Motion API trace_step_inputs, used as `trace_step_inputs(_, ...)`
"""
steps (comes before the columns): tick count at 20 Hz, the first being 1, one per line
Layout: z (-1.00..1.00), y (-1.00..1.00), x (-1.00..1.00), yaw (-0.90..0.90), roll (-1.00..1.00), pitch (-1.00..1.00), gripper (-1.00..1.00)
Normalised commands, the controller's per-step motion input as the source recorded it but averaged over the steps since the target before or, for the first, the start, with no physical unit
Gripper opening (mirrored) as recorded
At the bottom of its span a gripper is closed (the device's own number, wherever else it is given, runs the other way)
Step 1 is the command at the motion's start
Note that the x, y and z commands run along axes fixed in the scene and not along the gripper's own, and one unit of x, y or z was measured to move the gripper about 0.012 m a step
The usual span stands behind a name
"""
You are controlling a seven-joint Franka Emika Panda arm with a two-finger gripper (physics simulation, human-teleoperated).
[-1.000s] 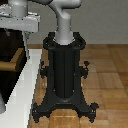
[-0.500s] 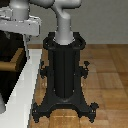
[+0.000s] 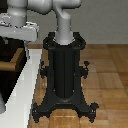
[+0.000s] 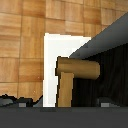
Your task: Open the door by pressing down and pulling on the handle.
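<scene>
Wrist view: the handle [image 4: 79,68], tan lever bar, sits directly ahead of my gripper, projecting from the dark door [image 4: 107,65] in its white frame [image 4: 55,55]. My fingers barely show; cannot tell whether open or closed, or gripping anything.

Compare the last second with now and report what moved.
The gripper, at the exterior view's left by the door, shifted downward. Nothing was grasped or released. The handle sits unheld ahead of the gripper. The pedestal and door stayed put.
</scene>
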Motion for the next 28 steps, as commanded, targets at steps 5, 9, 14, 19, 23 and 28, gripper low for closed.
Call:
trace_step_inputs(5,-0.4,0.0,0.0,0.0,0.0,0.0,1.0)
trace_step_inputs(9,-0.25,0.0,0.0,0.0,0.0,0.0,1.0)
trace_step_inputs(14,-0.4,-0.4,0.0,0.0,0.0,0.0,1.0)
trace_step_inputs(19,-0.4,-0.4,0.0,0.0,0.0,0.0,1.0)
trace_step_inputs(23,-0.25,-0.25,0.0,0.0,0.0,0.0,1.0)
trace_step_inputs(28,-0.4,-0.2,0.0,0.0,0.0,0.0,1.0)
